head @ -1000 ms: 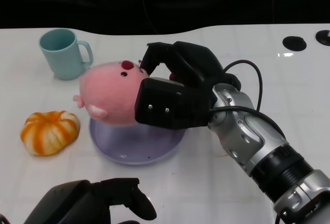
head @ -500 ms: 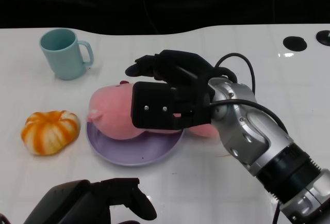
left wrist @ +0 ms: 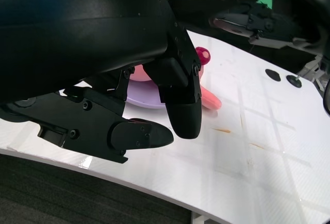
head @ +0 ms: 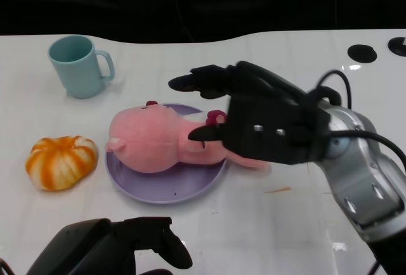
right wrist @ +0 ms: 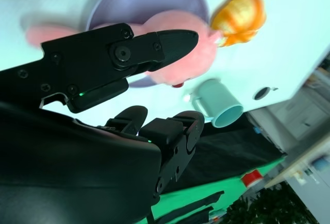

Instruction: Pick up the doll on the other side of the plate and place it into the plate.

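Robot hand on the right (head: 254, 120) hangs just over the far right edge of the plate (head: 158, 191), its fingers spread apart and holding nothing; the long upper fingers reach out above the plate while the thumb points at the doll's side. That spread, with a clear gap between the fingers and the pink fur, reads as a release: I judge the doll has been let go so that it can settle by its own weight.

The doll (head: 149, 145) lies on its side in the plate, head toward the plate's left rim, one small ear hanging over that rim. Its tail end (head: 250, 161) pokes out past the plate's right edge onto the white worktop (head: 298, 224), so the placing looks done in the main, though the doll is not wholly inside. The right wrist view shows the same: the doll across the plate, the thumb well clear of it.

A striped orange pumpkin toy (head: 61, 161) sits left of the plate, apart from it. A pale blue mug (head: 79, 66) stands beyond the plate to its left, upright, handle facing the plate.

The left robot hand (head: 120, 249) is on the near side of the plate, well apart from it, fingers curled in on nothing; it seems parked out of the way.
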Robot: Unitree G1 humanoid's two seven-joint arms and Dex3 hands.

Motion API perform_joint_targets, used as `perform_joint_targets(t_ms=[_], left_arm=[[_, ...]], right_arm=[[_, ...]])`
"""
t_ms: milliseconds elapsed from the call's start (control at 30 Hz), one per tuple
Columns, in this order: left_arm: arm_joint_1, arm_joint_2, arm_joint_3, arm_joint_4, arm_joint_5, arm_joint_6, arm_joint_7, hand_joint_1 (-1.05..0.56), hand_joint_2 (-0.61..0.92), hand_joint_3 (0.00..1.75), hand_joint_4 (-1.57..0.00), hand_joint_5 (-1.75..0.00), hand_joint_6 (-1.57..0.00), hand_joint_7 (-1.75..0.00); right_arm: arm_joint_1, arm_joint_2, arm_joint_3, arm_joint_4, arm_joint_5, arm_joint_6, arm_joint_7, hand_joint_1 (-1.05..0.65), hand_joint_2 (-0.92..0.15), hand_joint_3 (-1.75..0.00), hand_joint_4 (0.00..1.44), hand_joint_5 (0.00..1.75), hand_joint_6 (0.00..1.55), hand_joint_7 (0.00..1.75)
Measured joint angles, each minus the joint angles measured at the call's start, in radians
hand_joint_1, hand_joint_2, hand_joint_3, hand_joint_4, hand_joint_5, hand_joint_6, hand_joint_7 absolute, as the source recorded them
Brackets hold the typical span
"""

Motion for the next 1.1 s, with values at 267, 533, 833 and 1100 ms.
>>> perform_joint_targets(t_ms=[267, 533, 833, 1100], left_arm=[[-0.018, 0.005, -0.010, 0.013, 0.001, -0.008, 0.000, -0.24, 0.90, 0.39, -0.64, -1.68, -0.75, -0.82], [-0.030, 0.003, -0.031, 0.027, 0.009, -0.008, 0.002, -0.25, 0.92, 0.37, -0.63, -1.69, -0.74, -0.82], [-0.041, 0.000, -0.037, 0.029, 0.013, -0.009, 0.007, -0.24, 0.92, 0.38, -0.64, -1.67, -0.74, -0.82], [-0.032, 0.020, -0.003, 0.057, 0.003, -0.062, 0.014, -0.23, 0.91, 0.39, -0.64, -1.68, -0.75, -0.82]], right_arm=[[0.176, -0.024, -0.107, -0.179, 0.151, 0.016, -0.003, -0.32, -0.92, -0.19, 0.50, 1.21, 0.75, 0.31], [0.358, -0.133, -0.253, -0.463, 0.379, 0.183, 0.113, -0.06, -0.54, -1.00, 0.59, 1.32, 0.62, 0.98], [0.532, -0.249, -0.364, -0.604, 0.465, 0.186, 0.129, 0.00, -0.44, -1.33, 0.74, 1.36, 0.77, 1.15], [0.599, -0.277, -0.346, -0.618, 0.467, 0.188, 0.098, 0.09, -0.40, -1.37, 0.85, 1.65, 0.82, 1.43]])
